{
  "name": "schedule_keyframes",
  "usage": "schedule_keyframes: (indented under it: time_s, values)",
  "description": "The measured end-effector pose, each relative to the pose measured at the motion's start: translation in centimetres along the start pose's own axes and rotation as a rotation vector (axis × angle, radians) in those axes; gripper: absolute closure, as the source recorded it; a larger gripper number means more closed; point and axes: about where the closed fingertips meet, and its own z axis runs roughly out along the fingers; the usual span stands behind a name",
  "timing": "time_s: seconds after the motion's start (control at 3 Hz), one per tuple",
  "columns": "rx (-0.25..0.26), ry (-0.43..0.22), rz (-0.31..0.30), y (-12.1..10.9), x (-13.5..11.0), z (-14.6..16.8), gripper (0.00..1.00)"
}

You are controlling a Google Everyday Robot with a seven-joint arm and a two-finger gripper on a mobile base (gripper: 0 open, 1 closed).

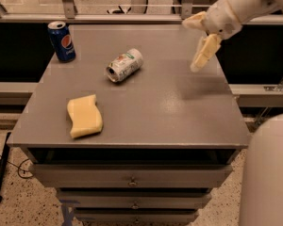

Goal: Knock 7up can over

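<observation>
The 7up can (124,65) lies on its side near the middle of the grey table top (155,107), its open end facing the front left. It is whitish-silver with green markings. My gripper (197,39) hangs above the table's right part, well to the right of the can and not touching it. Its two cream fingers (203,52) are spread apart and hold nothing.
A blue Pepsi can (62,41) stands upright at the table's back left corner. A yellow sponge (85,116) lies at the front left. Drawers (132,175) sit under the table top. My white body (269,173) fills the lower right.
</observation>
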Motion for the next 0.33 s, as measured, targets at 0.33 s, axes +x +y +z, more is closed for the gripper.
schedule_keyframes:
  time_s: [0.33]
  values:
    - [0.018, -0.019, 0.02, 0.0, 0.45, -0.61, 0.0]
